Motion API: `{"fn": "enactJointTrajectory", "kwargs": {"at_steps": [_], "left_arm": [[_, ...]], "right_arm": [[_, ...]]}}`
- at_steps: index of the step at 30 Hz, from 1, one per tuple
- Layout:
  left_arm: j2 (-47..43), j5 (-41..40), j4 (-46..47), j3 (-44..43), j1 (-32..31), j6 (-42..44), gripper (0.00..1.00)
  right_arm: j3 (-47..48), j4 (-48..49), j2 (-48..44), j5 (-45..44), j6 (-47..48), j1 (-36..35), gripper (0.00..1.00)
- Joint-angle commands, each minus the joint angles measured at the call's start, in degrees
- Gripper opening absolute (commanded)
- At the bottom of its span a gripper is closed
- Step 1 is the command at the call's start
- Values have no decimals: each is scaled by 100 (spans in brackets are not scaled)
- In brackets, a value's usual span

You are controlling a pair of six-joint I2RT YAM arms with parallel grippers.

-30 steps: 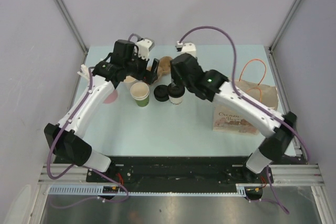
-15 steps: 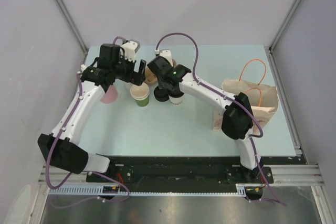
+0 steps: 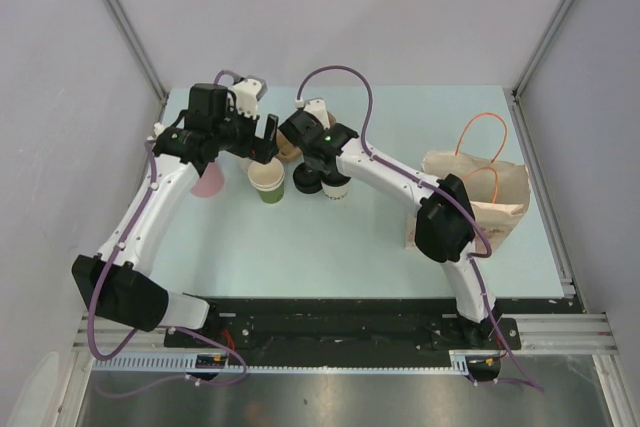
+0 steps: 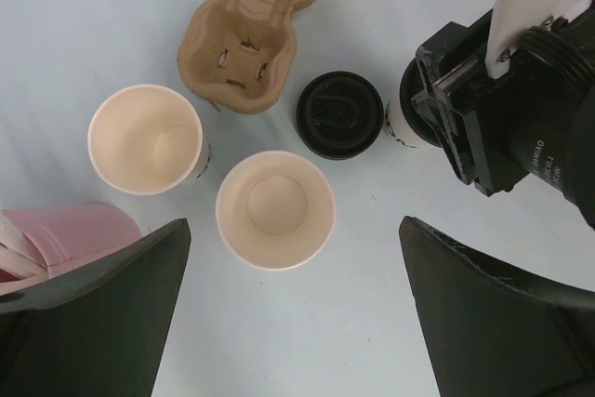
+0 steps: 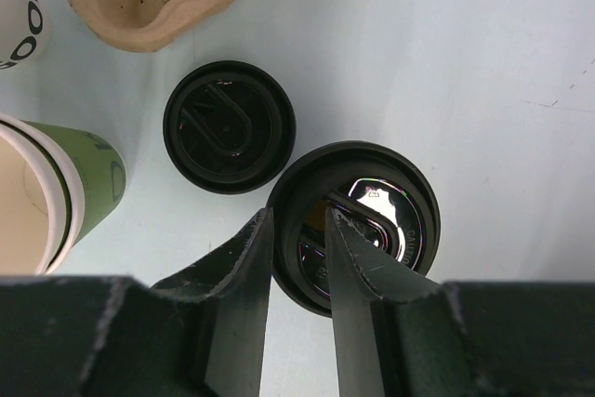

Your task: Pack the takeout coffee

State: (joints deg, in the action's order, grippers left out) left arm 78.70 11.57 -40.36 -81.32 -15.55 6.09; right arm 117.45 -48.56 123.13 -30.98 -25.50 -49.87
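A black-lidded cup and loose black lids are side by side at mid-table. The white-sided cup point(image 3: 336, 187) is on the right and the loose lids on the left. In the right wrist view my right gripper point(image 5: 299, 220) is nearly closed over the left rim of the white-sided cup's lid point(image 5: 372, 220), one finger outside it and one on top. The loose lids are just beyond. My left gripper point(image 4: 293, 262) is wide open and empty, high above a lidless green cup point(image 4: 275, 209).
A brown pulp cup carrier point(image 3: 291, 144) lies behind the cups. A lidless white cup point(image 4: 145, 139) and a pink cup of straws point(image 3: 208, 183) are at the left. A brown paper bag with orange handles point(image 3: 482, 185) stands open at the right, with print on its side.
The right arm has swung its elbow in and brought its gripper left over the lidded cup. The left gripper has drawn back to the left. The cups have not moved.
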Motion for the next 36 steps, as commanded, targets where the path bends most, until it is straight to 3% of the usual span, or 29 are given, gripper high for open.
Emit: {"fn": "enactJointTrajectory", "kwargs": {"at_steps": [1,13,23,36], "left_arm": [[-267,284,160,20,17,253,100],[-276,372,169,2,17,261,100],[-293,477,160,-24,17,261,100],[-241,565,160,-16,17,323,100]], "right_arm": [[24,127,44,74,-122,65,33],[-319,153,27,163,-149,109,28],[-556,232,-228,198,-87,109,0],[-644,391,-1414,848,774,100,0]]}}
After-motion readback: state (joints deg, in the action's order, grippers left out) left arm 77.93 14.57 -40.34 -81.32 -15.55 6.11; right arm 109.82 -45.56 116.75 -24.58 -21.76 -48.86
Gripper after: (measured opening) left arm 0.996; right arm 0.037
